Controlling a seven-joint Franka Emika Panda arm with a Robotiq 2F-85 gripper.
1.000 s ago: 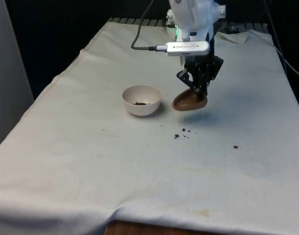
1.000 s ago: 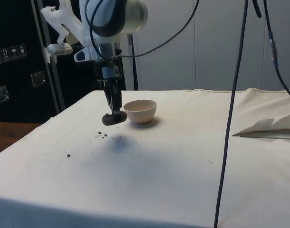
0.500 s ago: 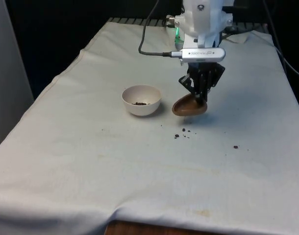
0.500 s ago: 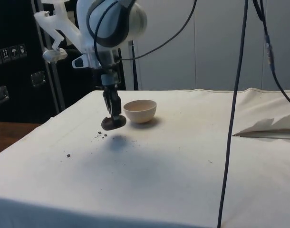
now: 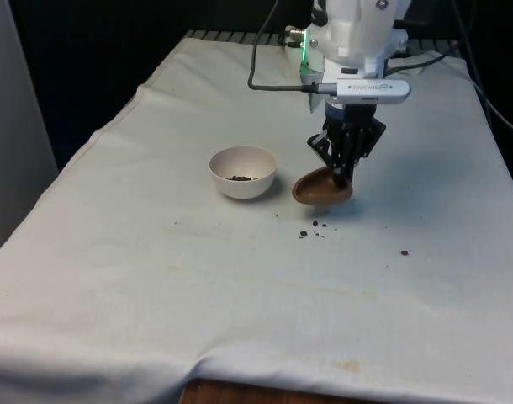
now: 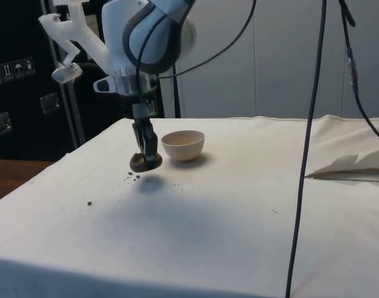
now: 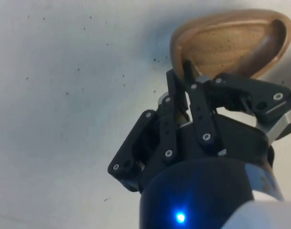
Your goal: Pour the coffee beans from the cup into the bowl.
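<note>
Gripped by its rim between the black two-finger gripper point(image 5: 341, 172), a brown wooden cup point(image 5: 321, 188) is seen in the front view, tilted just above the white cloth point(image 5: 156, 278). The white ceramic bowl point(image 5: 242, 172), holding a few coffee beans point(image 5: 240, 178), lies at about nine o'clock from the cup, near but apart; spilled beans point(image 5: 314, 229) are scattered at six o'clock.

From the side, the cup point(image 6: 145, 162) is carried low beside the bowl point(image 6: 183, 144).

At the wrist, the fingers point(image 7: 200, 114) are pinched on the cup wall point(image 7: 229, 43), whose inside looks emptied. Setting the cup down is judged the remaining step.
</note>
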